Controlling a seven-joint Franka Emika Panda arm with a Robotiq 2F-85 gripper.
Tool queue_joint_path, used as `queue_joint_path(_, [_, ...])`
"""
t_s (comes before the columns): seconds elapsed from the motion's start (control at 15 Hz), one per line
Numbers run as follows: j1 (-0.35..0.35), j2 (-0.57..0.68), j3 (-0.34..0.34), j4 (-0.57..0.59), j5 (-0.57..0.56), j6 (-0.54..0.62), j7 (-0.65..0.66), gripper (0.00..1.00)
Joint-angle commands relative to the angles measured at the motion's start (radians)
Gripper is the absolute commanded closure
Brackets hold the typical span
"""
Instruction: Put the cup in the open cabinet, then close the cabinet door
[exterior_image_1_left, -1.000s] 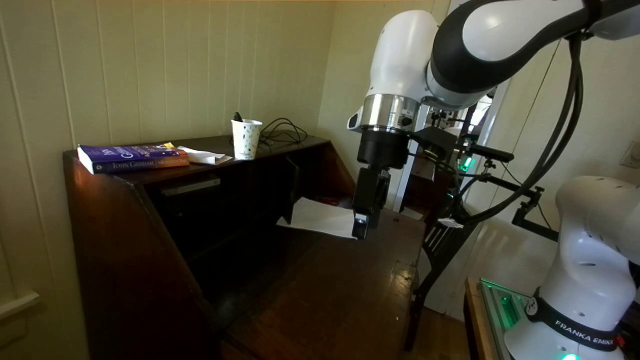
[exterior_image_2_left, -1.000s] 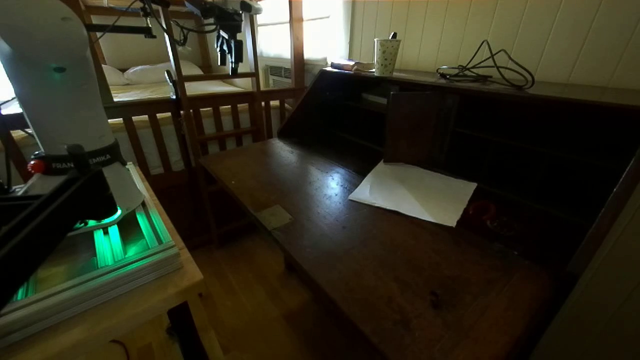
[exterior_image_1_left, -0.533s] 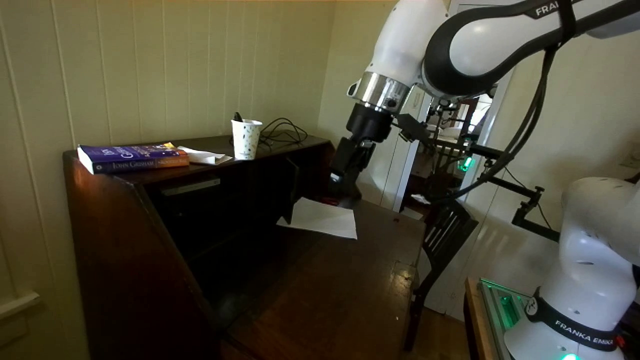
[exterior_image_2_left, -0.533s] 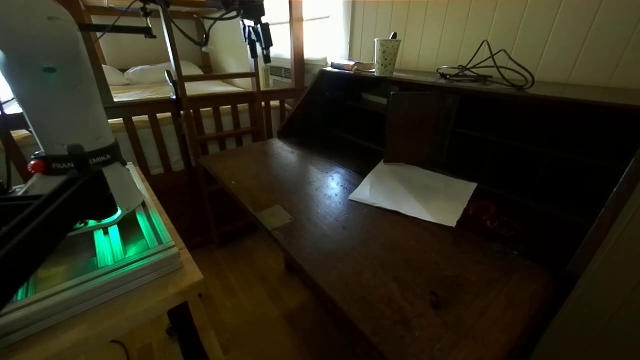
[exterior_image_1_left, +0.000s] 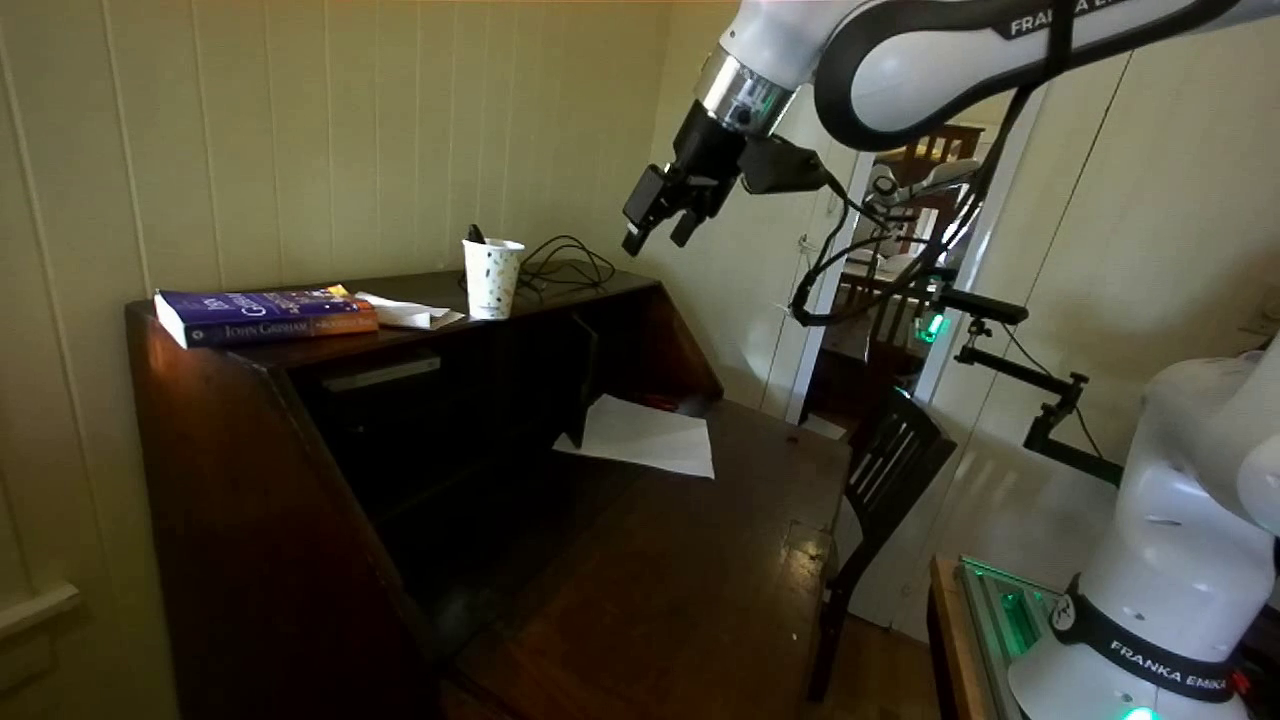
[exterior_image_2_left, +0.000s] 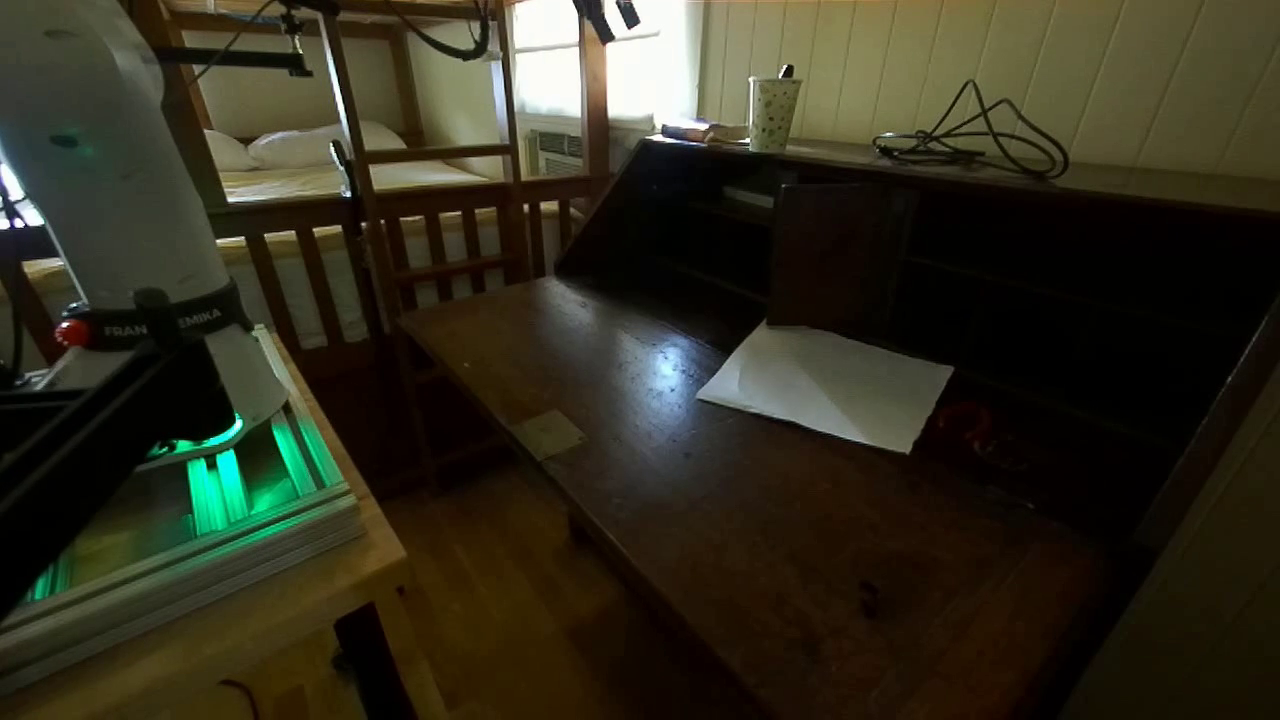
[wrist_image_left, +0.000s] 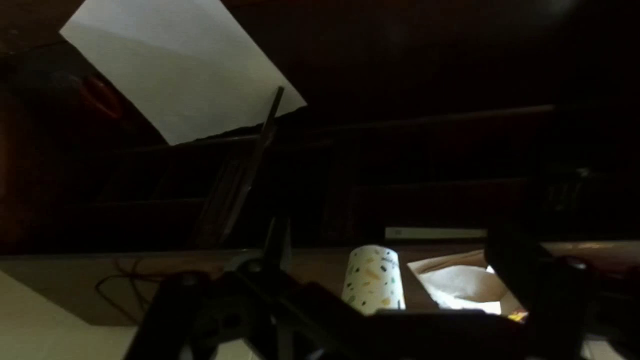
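Lying leftmost in an exterior view, on top of the cabinet (exterior_image_1_left: 270, 520), is a purple book (exterior_image_1_left: 265, 318), a crumpled white paper (exterior_image_1_left: 403, 313) just beside it. Next, the cup (exterior_image_1_left: 492, 282) stands upright on that same top, a dark stick (exterior_image_1_left: 476, 234) poking out, and right of it sits a black cable (exterior_image_1_left: 566, 263). Below, the cabinet door (exterior_image_2_left: 825, 255) stands open near a white sheet (exterior_image_1_left: 648, 438) on the counter (exterior_image_1_left: 660, 580). Then, higher up, the tool (exterior_image_1_left: 658, 240) hangs well apart from the cup, jaws spread, holding nothing.

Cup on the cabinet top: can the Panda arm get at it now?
Likely yes: the open gripper hangs higher than the cabinet top, nothing visible stands between it and the cup, and the cable lies apart from the cup.
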Motion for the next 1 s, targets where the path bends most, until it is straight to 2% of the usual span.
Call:
queue_joint_path(0.0, [0.011,0.015,-0.018,0.035,-0.001,-0.025,0.005,0.0])
queue_joint_path(0.2, [0.019,0.052,-0.026,0.093,0.0,-0.062,0.006,0.0])
queue_joint_path(0.6, [0.013,0.089,-0.029,0.132,-0.024,-0.049,0.027,0.0])
queue_joint_path(0.93, [-0.008,0.202,-0.052,0.286,-0.083,-0.053,0.186,0.0])
